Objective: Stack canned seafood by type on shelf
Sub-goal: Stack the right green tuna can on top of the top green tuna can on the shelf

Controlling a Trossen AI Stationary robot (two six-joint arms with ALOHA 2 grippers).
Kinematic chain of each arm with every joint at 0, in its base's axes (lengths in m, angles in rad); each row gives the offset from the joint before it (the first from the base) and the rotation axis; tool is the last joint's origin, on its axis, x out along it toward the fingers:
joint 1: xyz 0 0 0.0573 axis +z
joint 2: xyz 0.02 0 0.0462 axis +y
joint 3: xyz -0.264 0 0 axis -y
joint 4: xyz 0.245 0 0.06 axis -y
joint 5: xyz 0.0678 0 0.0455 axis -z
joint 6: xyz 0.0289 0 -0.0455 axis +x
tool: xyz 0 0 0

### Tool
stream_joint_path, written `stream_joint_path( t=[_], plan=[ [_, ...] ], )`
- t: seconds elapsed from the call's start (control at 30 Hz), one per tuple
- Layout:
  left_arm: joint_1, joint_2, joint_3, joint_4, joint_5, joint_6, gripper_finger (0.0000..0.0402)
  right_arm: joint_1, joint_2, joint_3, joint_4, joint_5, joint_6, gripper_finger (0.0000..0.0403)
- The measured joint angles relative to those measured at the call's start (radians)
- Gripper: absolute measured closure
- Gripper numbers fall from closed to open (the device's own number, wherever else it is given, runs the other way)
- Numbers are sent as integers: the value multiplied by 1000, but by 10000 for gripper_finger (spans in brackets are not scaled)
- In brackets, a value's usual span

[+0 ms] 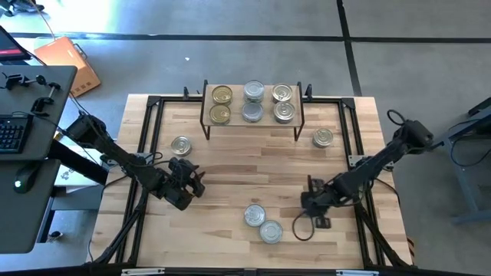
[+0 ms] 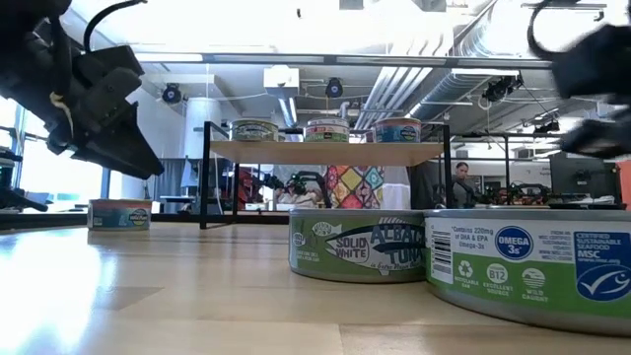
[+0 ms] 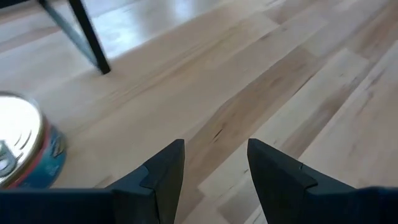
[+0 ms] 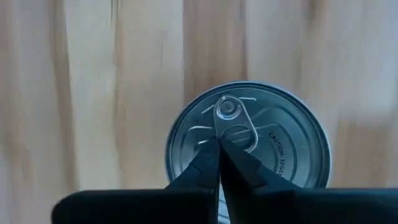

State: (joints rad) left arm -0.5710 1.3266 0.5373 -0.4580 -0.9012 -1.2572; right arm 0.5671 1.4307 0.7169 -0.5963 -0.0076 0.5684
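The shelf (image 1: 253,125) stands at the table's far middle on black legs, with several tins on its board (image 2: 325,153). Two green-labelled tins (image 1: 255,215) (image 1: 270,231) rest on their bases side by side near the front edge. A lone tin (image 1: 181,145) sits at the far left and another (image 1: 323,138) at the far right. My left gripper (image 3: 214,163) hangs open over bare wood, near the left tin (image 3: 18,149). My right gripper (image 4: 219,146) is shut and points down. A silver lid with a pull tab (image 4: 249,143) lies beyond its fingertips. The low view shows only part of this arm (image 2: 592,59).
Black frame rails (image 1: 149,138) run along the table's left and right sides. A dark cable loop (image 1: 303,228) lies beside the near tins. Bare wood lies in the table's middle, between the shelf and the near tins.
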Motion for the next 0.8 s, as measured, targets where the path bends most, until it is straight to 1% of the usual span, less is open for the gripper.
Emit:
stream_joint_path(
  t=[0.1, 0.2, 0.23, 0.3, 0.43, 0.57, 0.63, 0.7, 0.8],
  plan=[
    [2, 0, 0, 44, -7, 38, 234, -60, 27, 19, 127, 126, -136, 393],
    [2, 0, 0, 86, -26, 83, 234, -124, 35, 18, 337, 244, -275, 393],
    [2, 0, 0, 98, -28, 95, 234, -143, 32, 21, 420, 266, -319, 394],
    [2, 0, 0, 121, -28, 122, 234, -172, 29, 23, 515, 273, -399, 397],
    [2, 0, 0, 159, -30, 164, 234, -208, 28, 21, 544, 269, -470, 400],
    [2, 21, 0, 236, -84, 256, 234, -243, 28, 21, 500, 269, -480, 400],
    [6, 43, 0, 319, -108, 344, 234, -260, 28, 21, 486, 269, -510, 400],
    [16, 70, 0, 423, -105, 462, 234, -274, 28, 21, 467, 267, -547, 393],
    [34, 129, 0, 646, -22, 703, 234, -297, 29, 21, 439, 247, -603, 366]
  ],
)
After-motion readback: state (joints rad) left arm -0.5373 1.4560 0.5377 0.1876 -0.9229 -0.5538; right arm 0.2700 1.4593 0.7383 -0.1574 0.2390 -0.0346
